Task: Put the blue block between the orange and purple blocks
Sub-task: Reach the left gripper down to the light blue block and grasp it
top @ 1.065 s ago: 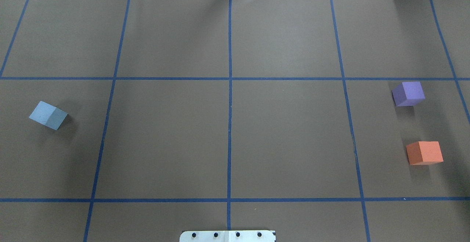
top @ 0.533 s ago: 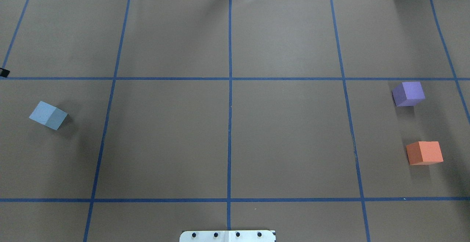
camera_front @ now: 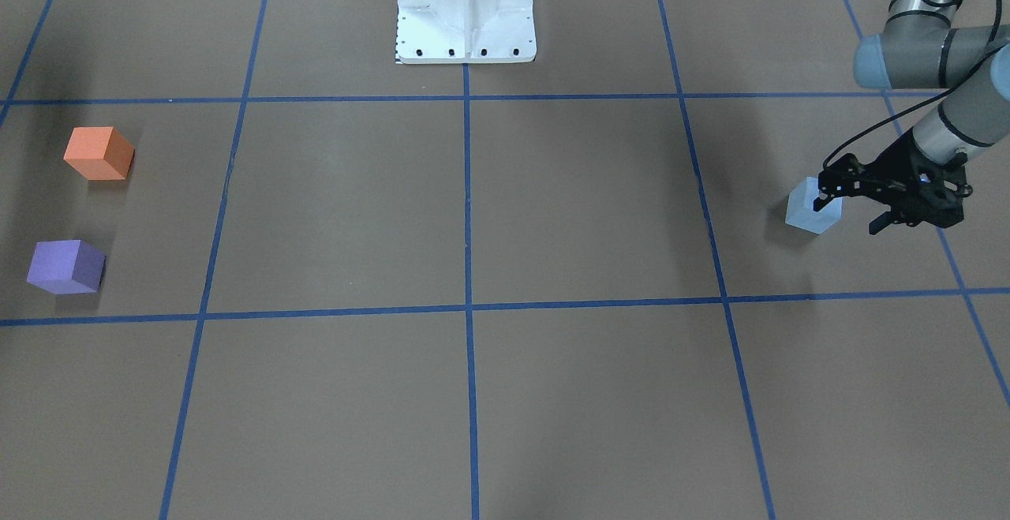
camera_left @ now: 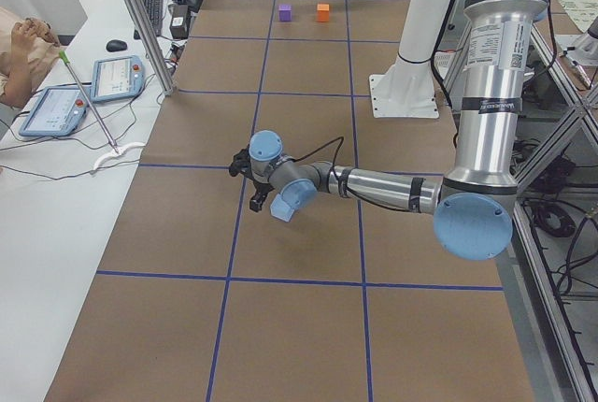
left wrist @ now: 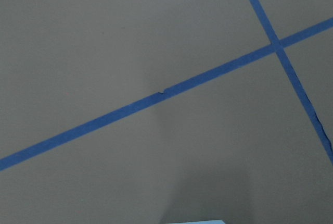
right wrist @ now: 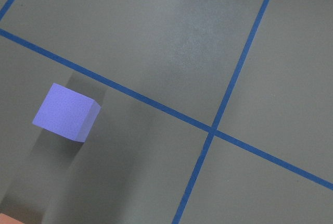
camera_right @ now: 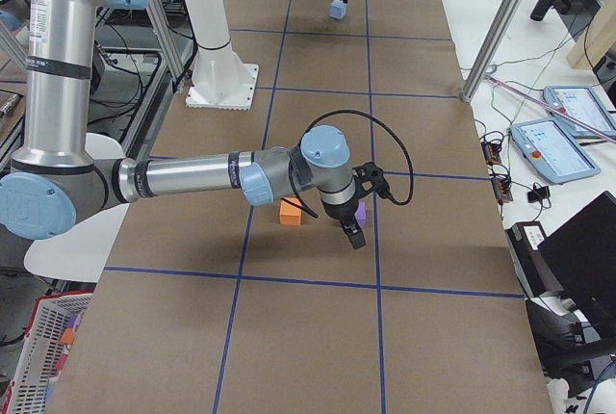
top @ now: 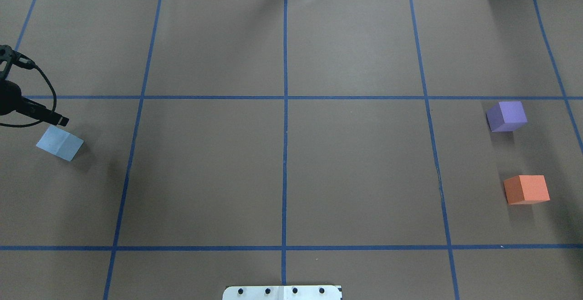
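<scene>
The blue block [camera_front: 813, 214] lies at the robot's far left [top: 59, 143]; a sliver shows in the left wrist view [left wrist: 195, 222]. My left gripper [camera_front: 851, 214] is open and empty. It hangs just above the block's outer far side, one finger [top: 60, 119] at its edge, not around it. The purple block [top: 506, 116] and orange block [top: 527, 189] sit apart at the far right. My right gripper [camera_right: 351, 231] hovers by the purple block [right wrist: 65, 112]. It is open.
Blue tape lines divide the brown table cover into squares. The white robot base [camera_front: 465, 7] stands at the middle of the near edge. Tablets [camera_right: 549, 140] and cables lie on a side bench beyond the table's far edge.
My left arm has come into the overhead view from the left edge and reached the blue block. The three blocks have not moved.
</scene>
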Motion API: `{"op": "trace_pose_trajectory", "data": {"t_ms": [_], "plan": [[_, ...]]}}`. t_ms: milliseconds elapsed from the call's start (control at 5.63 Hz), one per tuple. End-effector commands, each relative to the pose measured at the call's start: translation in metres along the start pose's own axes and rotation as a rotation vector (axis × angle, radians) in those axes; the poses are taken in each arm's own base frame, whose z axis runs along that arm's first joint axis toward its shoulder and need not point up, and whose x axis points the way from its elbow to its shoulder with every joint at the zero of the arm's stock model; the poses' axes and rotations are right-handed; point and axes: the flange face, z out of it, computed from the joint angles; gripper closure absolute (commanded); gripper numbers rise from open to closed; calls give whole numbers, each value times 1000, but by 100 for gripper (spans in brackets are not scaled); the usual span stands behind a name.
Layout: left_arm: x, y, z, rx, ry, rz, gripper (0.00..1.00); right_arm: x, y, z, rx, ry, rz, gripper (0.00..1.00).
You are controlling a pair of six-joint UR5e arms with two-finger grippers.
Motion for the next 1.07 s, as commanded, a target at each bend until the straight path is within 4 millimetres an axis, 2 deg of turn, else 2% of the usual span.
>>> {"op": "trace_pose_trajectory", "data": {"t_ms": [0,355,533,888], "plan": [[13,6,17,-13,-25,-2,0,-1,0,-1,1,0,0,0],[10,24,25,-41,-33,-6,0,0,0,0,0,0,1,0],[14,32,38,-54,-68,8,0,0,0,0,-1,0,2,0],[19,42,47,-80,-65,13,3,0,0,0,-1,0,2,0]]}}
